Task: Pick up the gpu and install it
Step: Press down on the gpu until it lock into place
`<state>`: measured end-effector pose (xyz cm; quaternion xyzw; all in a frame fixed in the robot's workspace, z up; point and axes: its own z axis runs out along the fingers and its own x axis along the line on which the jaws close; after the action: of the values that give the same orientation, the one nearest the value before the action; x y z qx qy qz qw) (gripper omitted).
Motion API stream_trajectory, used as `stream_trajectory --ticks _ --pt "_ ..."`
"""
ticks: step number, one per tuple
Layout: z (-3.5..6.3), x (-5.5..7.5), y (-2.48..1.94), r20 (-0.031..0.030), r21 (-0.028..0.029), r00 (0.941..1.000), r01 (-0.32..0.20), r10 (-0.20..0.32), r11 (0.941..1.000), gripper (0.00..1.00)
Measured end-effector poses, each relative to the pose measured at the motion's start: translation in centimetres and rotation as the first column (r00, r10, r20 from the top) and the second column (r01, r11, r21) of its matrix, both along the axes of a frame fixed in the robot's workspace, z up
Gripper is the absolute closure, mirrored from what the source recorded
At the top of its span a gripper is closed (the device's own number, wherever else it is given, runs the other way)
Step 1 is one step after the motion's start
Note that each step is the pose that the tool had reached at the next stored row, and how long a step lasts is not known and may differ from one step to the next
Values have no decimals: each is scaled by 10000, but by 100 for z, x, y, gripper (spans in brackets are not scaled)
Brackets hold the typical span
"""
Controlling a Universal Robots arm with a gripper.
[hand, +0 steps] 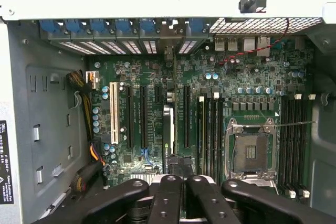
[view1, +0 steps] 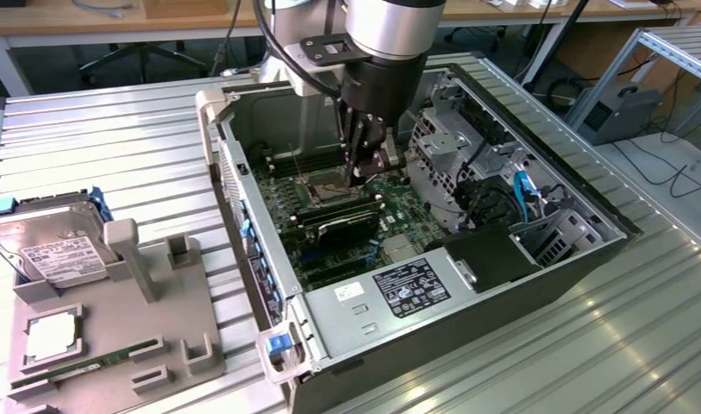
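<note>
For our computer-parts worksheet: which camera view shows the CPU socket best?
The wrist view: the CPU socket faces the camera squarely and shows whole. The exterior view shows it at a slant, inside the case.

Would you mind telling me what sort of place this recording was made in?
Most likely a robotics lab or workshop bench: an opened computer case on a ribbed metal table, a grey parts fixture holding a hard drive, desks behind.

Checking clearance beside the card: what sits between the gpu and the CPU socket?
In the wrist view, several long black slots run parallel between the gpu and the CPU socket; a RAM stick stands in one of them.
</note>
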<state>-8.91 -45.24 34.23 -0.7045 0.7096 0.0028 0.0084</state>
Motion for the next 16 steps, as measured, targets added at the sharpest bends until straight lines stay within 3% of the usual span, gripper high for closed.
stream_trajectory --ticks 7,13,16 --pt "1 -38 0 -1 -1 10000 0 0 10000 89" --pt "-2 -263 0 0 0 10000 0 0 10000 89" --pt "-34 -309 0 0 -1 10000 0 0 10000 89"
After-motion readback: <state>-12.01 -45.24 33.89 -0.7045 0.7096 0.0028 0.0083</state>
